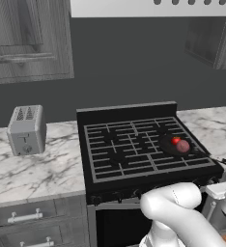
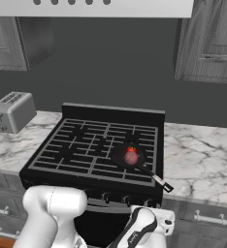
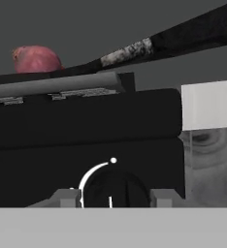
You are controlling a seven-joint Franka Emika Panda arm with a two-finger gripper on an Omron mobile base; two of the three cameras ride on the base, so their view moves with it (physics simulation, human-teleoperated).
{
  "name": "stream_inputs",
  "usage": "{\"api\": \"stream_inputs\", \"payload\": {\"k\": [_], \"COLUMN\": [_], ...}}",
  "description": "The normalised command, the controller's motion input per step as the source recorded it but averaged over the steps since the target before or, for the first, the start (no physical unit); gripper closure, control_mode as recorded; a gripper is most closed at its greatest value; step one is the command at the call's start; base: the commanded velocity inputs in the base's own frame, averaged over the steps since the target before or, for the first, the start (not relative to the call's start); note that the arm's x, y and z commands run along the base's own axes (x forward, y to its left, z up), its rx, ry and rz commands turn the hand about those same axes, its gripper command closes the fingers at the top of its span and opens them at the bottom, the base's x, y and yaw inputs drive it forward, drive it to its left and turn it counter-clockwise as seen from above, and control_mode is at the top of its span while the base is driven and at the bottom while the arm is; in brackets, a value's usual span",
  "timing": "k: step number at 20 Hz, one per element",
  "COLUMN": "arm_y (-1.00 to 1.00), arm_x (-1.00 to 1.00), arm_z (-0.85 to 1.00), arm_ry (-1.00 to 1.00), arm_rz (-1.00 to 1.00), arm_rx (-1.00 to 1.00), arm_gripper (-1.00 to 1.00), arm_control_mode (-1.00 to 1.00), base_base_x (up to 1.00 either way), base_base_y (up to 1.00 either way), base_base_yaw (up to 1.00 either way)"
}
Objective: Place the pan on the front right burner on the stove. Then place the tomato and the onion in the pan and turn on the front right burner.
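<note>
The black pan (image 2: 128, 157) on the stove (image 2: 93, 150) carries the red tomato (image 2: 131, 150) and the dull pink onion (image 2: 131, 158), while the hand (image 3: 110, 197), its fingers standing narrow at either side of a stove knob (image 3: 114, 186), has its tips cut off, so I cannot tell if it grips.

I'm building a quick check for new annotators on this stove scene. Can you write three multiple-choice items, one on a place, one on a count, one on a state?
1. Where on the stove does the pan sit?
A. front right burner
B. back left burner
C. on the counter by the toaster

2. How many round foods lie in the pan?
A. none
B. two
C. four

3. What is the gripper doing?
A. lifting the pan
B. holding the tomato
C. set at a stove knob, fingers either side

Answers:
1 A: both base views show the pan on the front right burner.
2 B: a tomato and an onion lie there.
3 C: the hand view shows a dark knob between the finger tips.
</note>
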Motion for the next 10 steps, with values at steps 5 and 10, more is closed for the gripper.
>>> {"api": "stream_inputs", "payload": {"k": [5, 10], "arm_y": [0.05, -0.01], "arm_x": [-0.12, 0.00], "arm_z": [0.00, 0.00], "arm_ry": [-0.11, -0.05], "arm_rz": [0.00, 0.00], "arm_rx": [-0.11, -0.13], "arm_gripper": [1.00, 1.00], "arm_control_mode": [-1.00, -1.00], "base_base_x": [0.00, 0.00], "base_base_y": [0.00, 0.00], "base_base_yaw": [0.00, 0.00]}}
